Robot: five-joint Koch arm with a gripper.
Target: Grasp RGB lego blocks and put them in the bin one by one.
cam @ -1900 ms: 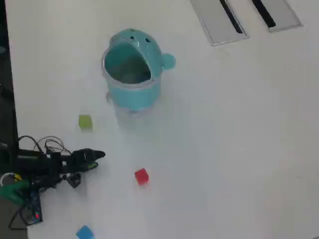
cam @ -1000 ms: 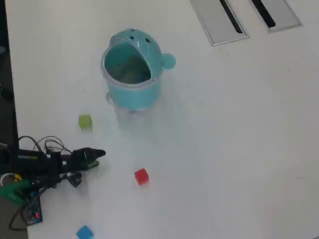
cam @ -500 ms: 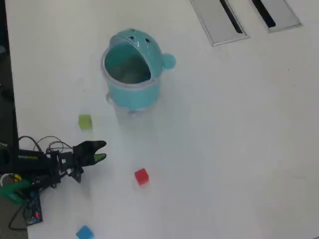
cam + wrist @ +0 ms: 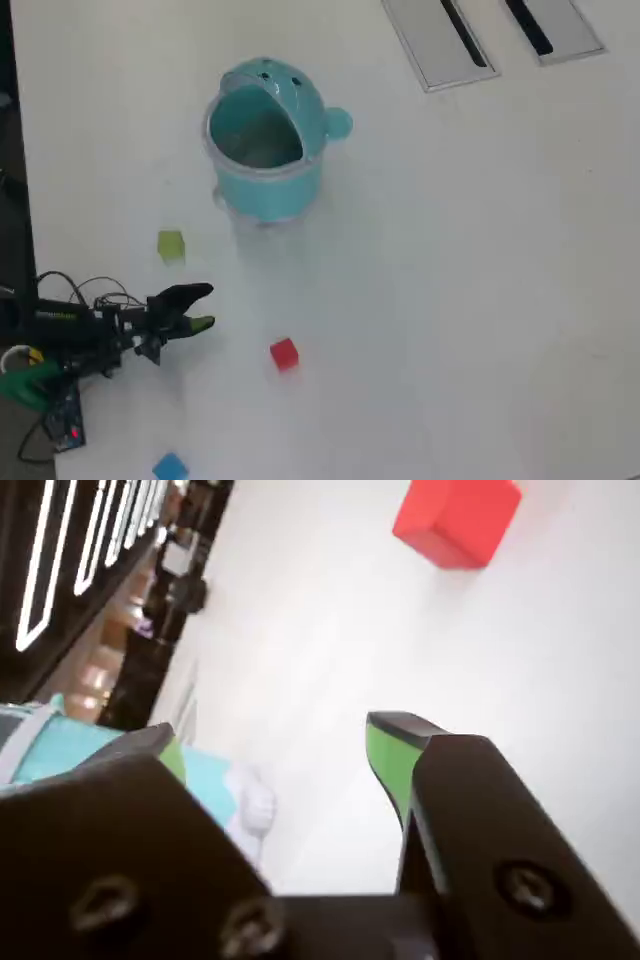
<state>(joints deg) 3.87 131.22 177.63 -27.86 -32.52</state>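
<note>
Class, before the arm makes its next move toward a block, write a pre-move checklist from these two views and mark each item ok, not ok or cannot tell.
1. Pincer open and empty: ok.
2. Red block lies free on the table, nothing touching it: ok.
3. Pincer lined up over red block: not ok, block sits off to one side.
4. Bin upright, mouth unobstructed: ok.
5. Yellow-green block and blue block clear of the path to the red block: ok.
6. Bin empty: cannot tell.

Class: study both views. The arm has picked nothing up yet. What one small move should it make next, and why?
Probably a short reach toward the red block, bringing the gripper above it. The jaws stand open and empty. In the overhead view the red block lies on the table just beyond the tips, apart from them, and the wrist view shows it ahead. The bin looks empty.
</note>
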